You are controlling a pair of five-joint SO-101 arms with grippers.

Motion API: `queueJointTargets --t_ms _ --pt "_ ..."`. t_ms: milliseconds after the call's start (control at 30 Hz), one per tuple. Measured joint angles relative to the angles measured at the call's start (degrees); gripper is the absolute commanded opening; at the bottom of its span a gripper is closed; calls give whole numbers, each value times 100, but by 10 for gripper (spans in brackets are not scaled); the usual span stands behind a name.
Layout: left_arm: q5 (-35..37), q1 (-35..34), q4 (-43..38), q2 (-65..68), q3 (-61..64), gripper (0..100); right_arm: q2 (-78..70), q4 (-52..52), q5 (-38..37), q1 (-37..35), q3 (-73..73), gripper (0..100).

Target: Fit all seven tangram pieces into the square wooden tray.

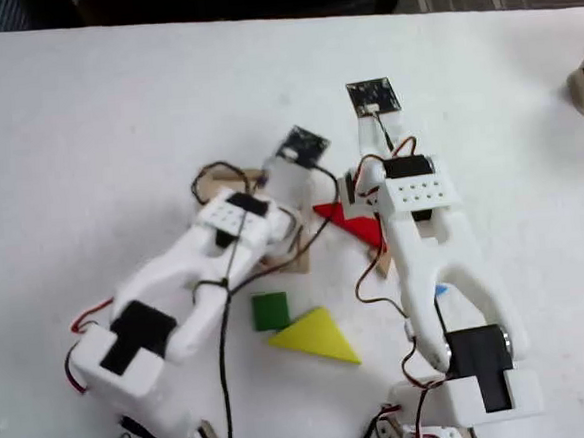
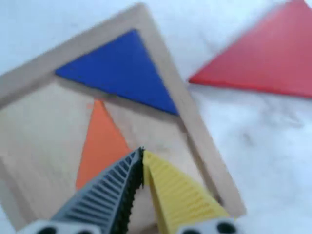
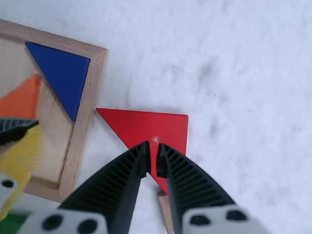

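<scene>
Red triangle [image 3: 146, 127] is lying flat on the white table [image 3: 243, 73], just outside the tray's rim and apart from it. The right gripper [image 3: 152, 158] is hanging directly over the triangle's middle, with its tips pointing down at the red face. Its black ribbed fingers [image 3: 122, 180] are drawn in to a hairline slit and are gripping nothing.

Pieces are flat, smooth and straight-edged, each in one solid colour. The table surface is looking faintly mottled.

The tray [image 2: 195, 122] is square, of pale wood with visible grain and a raised rim. It is holding two pieces:
- The blue triangle [image 2: 119, 70] is sitting tucked into one corner, with two edges against the rim.
- The orange triangle [image 2: 100, 144] is lying on the tray floor, its sharp tip nearly meeting the blue one's long edge.

The left gripper [image 2: 142, 156] is hovering over the tray interior, at the orange piece's edge. One finger is dark grey and the other yellow, both ribbed. They are pressing together tip to tip with nothing between them.

In the high view, the green square [image 1: 270, 311] and yellow triangle [image 1: 315, 336] are lying just beside each other on the table. They are sitting between the two arms, on the side of the tray nearer the arm bases.
</scene>
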State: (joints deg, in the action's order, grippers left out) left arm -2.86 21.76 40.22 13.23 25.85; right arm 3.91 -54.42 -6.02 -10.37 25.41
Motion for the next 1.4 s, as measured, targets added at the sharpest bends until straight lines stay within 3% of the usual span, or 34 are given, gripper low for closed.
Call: queueJointTargets --t_ms 167,400,567,733,900,1133,1400 --pt "0 -527 -431 79 -79 23 0 0 0 0 0 28" --pt "0 -545 -466 -18 -70 23 0 0 0 44 0 28" --pt "0 -633 -413 -1055 519 23 0 0 0 88 0 28" --pt "0 -1345 -615 -1776 993 23 0 9 0 88 0 28" --pt "0 -1547 -624 -1178 853 23 0 9 0 88 0 28" --pt "-9 -1433 44 237 -281 22 0 9 0 88 0 28" --pt "-9 -1310 527 360 -545 22 0 9 0 88 0 28"
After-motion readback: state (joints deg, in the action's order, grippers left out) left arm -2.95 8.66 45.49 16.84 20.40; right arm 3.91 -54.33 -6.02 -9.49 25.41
